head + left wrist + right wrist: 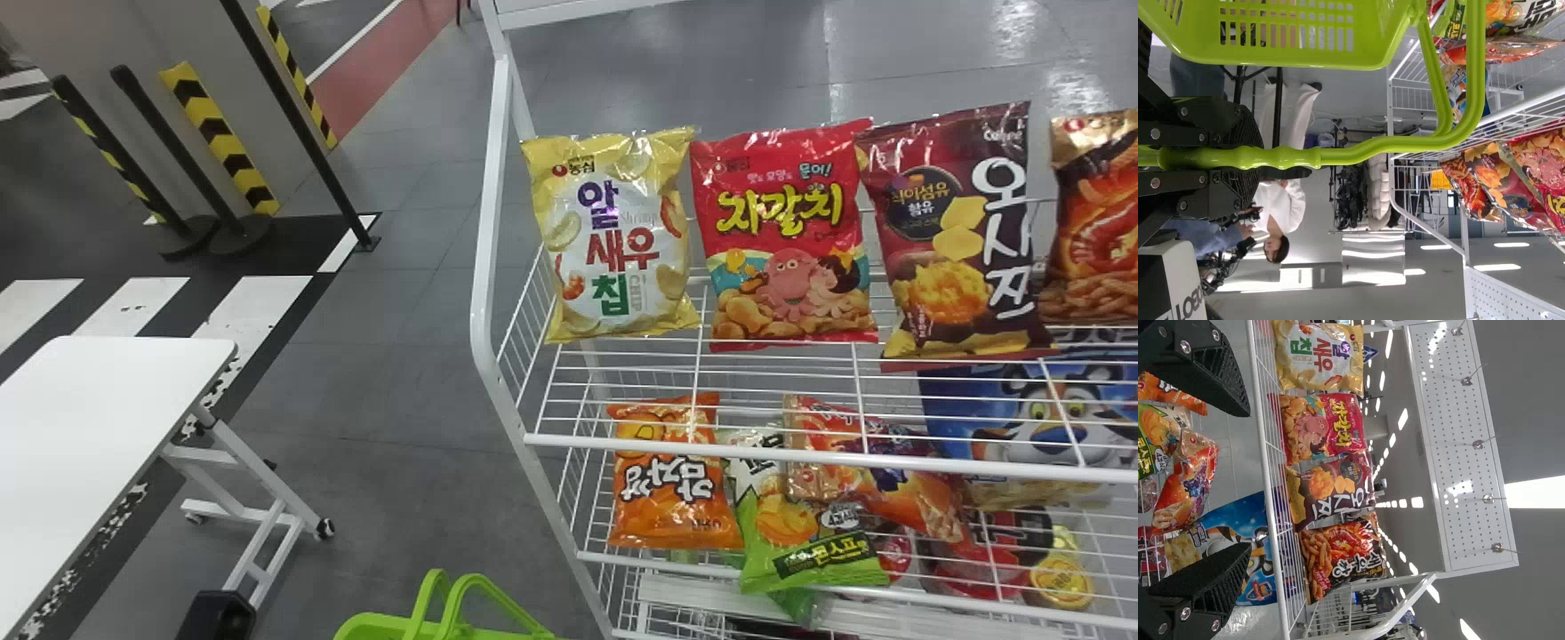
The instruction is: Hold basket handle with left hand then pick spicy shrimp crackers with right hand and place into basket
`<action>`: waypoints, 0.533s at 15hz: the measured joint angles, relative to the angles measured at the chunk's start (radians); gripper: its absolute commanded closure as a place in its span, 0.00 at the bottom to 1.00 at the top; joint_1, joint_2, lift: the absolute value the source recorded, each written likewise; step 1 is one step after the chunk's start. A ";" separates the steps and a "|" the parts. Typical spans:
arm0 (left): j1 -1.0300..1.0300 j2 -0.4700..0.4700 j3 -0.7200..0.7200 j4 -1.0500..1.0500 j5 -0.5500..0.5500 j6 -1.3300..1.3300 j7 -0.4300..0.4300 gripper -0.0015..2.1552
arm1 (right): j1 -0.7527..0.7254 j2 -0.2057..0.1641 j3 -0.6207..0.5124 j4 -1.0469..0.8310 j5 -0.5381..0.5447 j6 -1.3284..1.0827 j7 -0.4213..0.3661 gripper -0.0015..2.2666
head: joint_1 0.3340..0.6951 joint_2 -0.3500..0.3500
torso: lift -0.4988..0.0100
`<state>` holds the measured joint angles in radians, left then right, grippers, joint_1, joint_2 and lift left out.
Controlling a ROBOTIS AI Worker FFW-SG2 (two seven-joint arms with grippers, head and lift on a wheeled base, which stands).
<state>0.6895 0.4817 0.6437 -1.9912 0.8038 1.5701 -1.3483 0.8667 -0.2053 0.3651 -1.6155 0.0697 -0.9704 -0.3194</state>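
Right then, the orange-red and black plastic bag of spicy shrimp crackers (1098, 227) stood on the white wire upper shelf (756, 452), last in the row at the robot's right. Its long axis ran roughly up and down, gold-coloured top edge uppermost, the printed front turned toward the robot. Just beside it was a dark maroon snack bag (960, 240). The black two-fingered right gripper (1249, 480) was spread wide, with nothing between its fingers. The matching left gripper (1248, 158) had closed around the lime-green plastic handle (1398, 144) of the lime-green plastic basket (369, 628), which was near the rack's left side.
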 measured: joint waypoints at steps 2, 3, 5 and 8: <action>0.000 0.000 -0.001 0.000 0.000 0.000 0.000 0.83 | -0.001 0.000 0.000 0.000 0.000 0.000 -0.003 0.05 | 1.00 1.00 | 0.91; -0.001 0.001 -0.001 0.000 0.000 0.000 0.000 0.83 | -0.001 0.000 0.000 0.000 0.001 0.000 -0.003 0.05 | 1.00 1.00 | 0.91; -0.001 0.001 -0.001 0.000 0.000 0.000 0.000 0.83 | -0.002 0.000 0.001 0.000 0.001 0.000 -0.003 0.05 | 1.00 1.00 | 0.91; -0.001 0.002 -0.001 -0.001 -0.001 0.000 0.000 0.83 | -0.002 0.000 0.005 0.000 0.001 0.000 -0.003 0.05 | 1.00 1.00 | 0.91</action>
<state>0.6887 0.4840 0.6427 -1.9924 0.8028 1.5701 -1.3487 0.8651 -0.2056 0.3700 -1.6153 0.0706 -0.9701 -0.3221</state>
